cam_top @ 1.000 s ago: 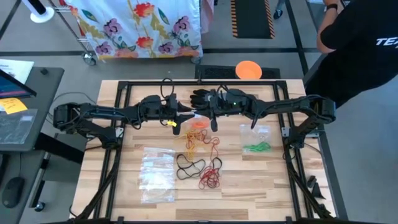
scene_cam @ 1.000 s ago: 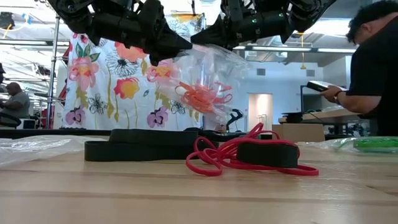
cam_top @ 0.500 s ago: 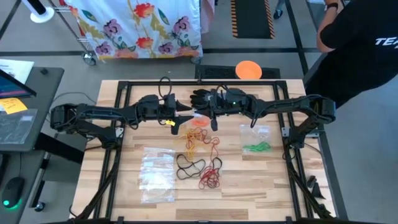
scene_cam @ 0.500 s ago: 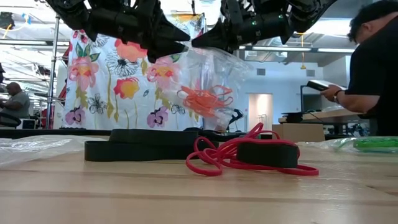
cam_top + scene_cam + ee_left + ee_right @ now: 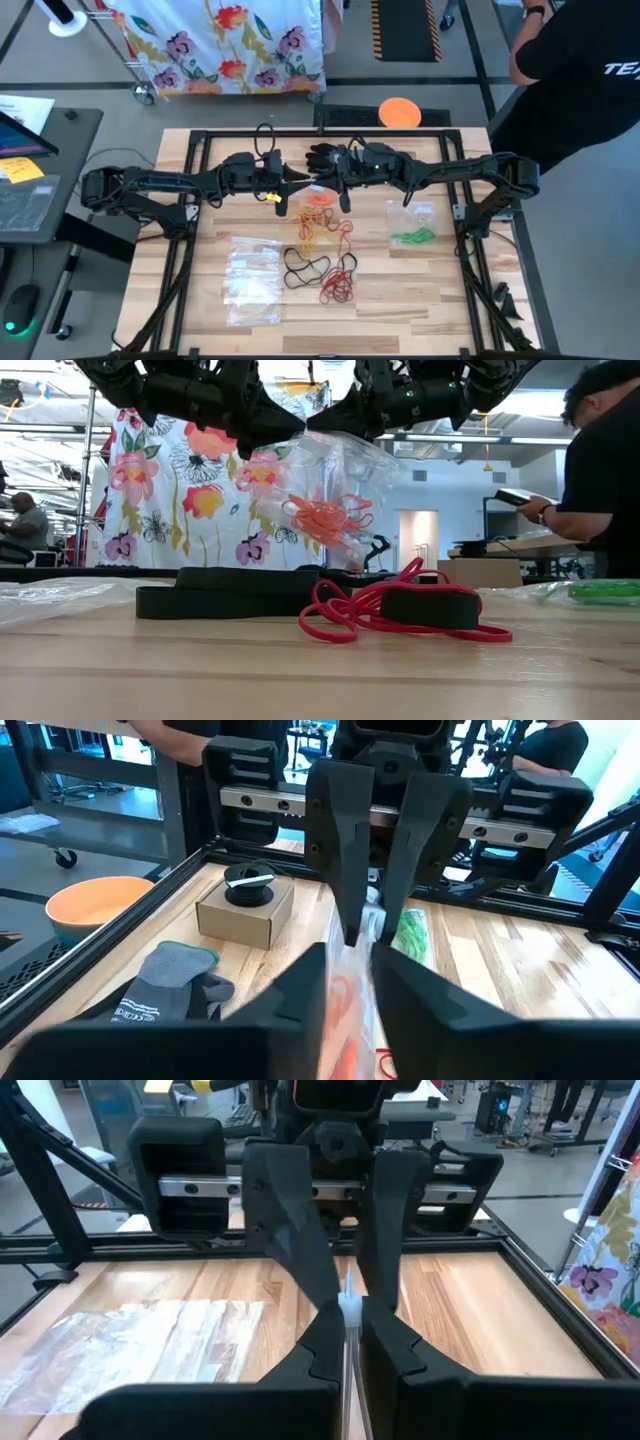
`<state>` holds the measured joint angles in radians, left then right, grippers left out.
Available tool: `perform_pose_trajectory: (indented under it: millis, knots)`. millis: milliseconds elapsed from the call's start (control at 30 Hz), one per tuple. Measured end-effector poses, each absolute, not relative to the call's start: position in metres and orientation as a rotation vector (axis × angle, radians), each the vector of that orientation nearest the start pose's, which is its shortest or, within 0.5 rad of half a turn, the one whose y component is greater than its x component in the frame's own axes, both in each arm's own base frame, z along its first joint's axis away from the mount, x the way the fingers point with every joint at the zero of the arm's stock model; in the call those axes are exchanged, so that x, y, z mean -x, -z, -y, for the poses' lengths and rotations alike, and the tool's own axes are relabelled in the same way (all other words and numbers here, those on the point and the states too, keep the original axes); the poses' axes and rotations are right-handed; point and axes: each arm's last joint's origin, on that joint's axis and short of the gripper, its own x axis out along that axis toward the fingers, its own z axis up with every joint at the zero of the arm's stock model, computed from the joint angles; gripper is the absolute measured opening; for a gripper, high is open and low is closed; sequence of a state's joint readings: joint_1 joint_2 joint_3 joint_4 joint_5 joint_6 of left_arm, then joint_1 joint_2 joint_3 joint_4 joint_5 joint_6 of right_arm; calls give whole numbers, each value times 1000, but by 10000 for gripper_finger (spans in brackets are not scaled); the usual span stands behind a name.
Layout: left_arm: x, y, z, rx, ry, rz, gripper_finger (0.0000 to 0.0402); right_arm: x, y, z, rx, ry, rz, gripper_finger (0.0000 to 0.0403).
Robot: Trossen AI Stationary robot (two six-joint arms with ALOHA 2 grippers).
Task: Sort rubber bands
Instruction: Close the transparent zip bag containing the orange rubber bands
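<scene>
A clear plastic bag (image 5: pixel 335 475) with orange rubber bands (image 5: pixel 325 517) inside hangs above the table's middle, between my two grippers. My left gripper (image 5: pixel 298 184) comes from the left and my right gripper (image 5: pixel 328 184) from the right. They meet tip to tip at the bag's top, and the right one is shut on it while the left one is still closing. Below them, loose rubber bands lie flat on the wood: yellow and orange ones (image 5: pixel 310 232), black ones (image 5: pixel 305 266) and red ones (image 5: pixel 338 283). My left gripper is closing on the bag's top edge (image 5: pixel 352 970) between its two fingers, reaching in about level from the table's left. The bag hangs below the fingers, clear of the table. My right gripper pinches the same top edge (image 5: pixel 349 1312) between its two fingers, about level from the table's right, facing the left gripper. The bag hangs slack under it with the orange bands sagging in its lower part.
A black glove (image 5: pixel 322 155) lies behind the grippers. A clear bag holding green bands (image 5: pixel 411 237) lies at the right, flat clear bags (image 5: pixel 253 282) at the near left. An orange bowl (image 5: pixel 399 112) sits beyond the far edge. A person (image 5: pixel 580 70) stands at the far right.
My left gripper has closed partway at the bag's top edge. The bag has swayed a little under the grippers and stays hanging clear of the table.
</scene>
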<state>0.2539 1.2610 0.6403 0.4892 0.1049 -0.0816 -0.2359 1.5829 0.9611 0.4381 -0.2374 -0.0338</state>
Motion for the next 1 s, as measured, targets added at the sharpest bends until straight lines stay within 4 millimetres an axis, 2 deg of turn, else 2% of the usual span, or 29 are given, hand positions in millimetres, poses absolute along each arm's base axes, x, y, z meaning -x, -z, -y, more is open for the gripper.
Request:
perform_pose_trajectory:
  millis: [167, 1000]
  knots:
    - [-262, -249, -64, 76, -118, -124, 7, -343, -255, 76, -11, -4, -184, 16]
    - [-261, -250, -64, 97, -131, -108, 0, -342, -250, 75, -27, -1, -254, 17]
